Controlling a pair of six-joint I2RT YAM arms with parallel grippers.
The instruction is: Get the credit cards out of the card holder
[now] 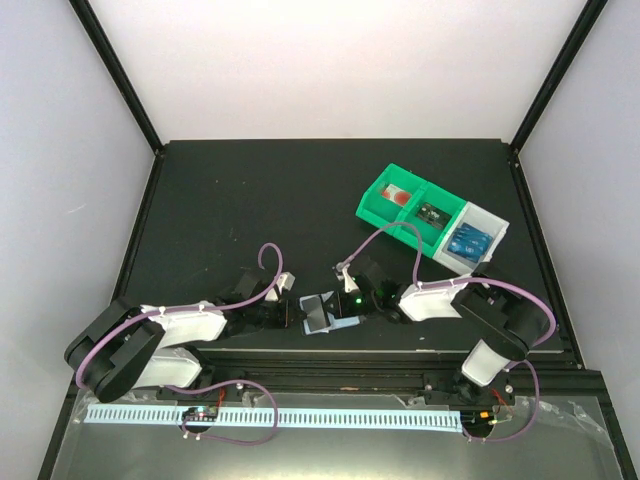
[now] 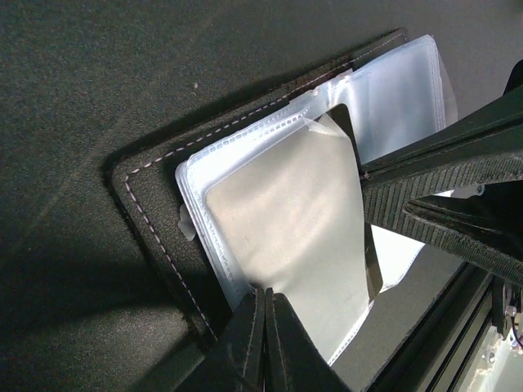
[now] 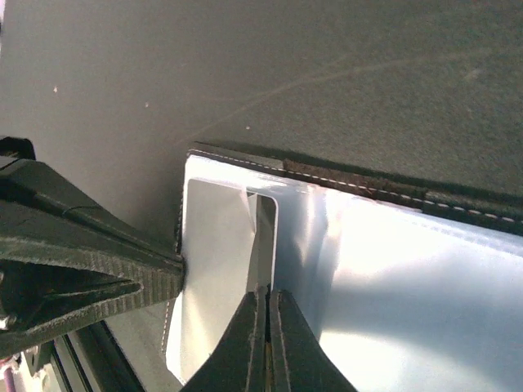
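- From above, you see the card holder (image 1: 328, 312) lying open near the table's (image 1: 250, 200) front edge, between the left claw (image 1: 296, 313) and the right claw (image 1: 347, 304). Blue credit cards (image 1: 467, 241) sit in the tray's (image 1: 372, 205) grey end compartment.
- In your left wrist view, the left claw (image 2: 264, 314) is pressed together, pinching the holder's clear pocket edge.
- In your right wrist view, the right claw (image 3: 266, 310) is all but closed on the edge of a dark card in a clear pocket.

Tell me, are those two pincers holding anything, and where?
Both grip the card holder: the left pincer clamps its edge, the right pincer pinches the edge of a dark card in a clear pocket. A card can be seen in the holder.
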